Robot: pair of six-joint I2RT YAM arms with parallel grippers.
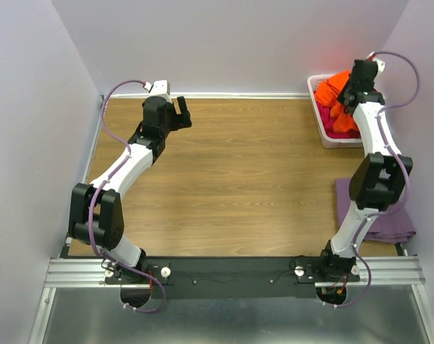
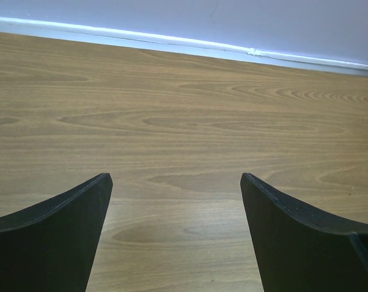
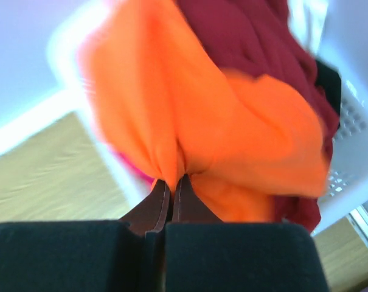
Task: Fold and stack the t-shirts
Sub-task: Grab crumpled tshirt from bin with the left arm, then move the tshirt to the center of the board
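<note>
right tool [image 3: 171,182]: pinching orange t-shirt [image 3: 141,91] | place: seemingly above basket [image 3: 357,146]

rail [image 1: 80,272]: silver slotted aluminium, black plate on it, little silver knobs
left arm [image 1: 123,168]: white links, chunky black joints
right arm [image 1: 378,140]: same deal
cables [image 1: 104,115]: thin mauve, one per arm, looping up from the rail
left gripper [image 2: 176,177]: flat black curved fingers
right gripper [image 3: 171,185]: fingertips look dark brownish
</note>
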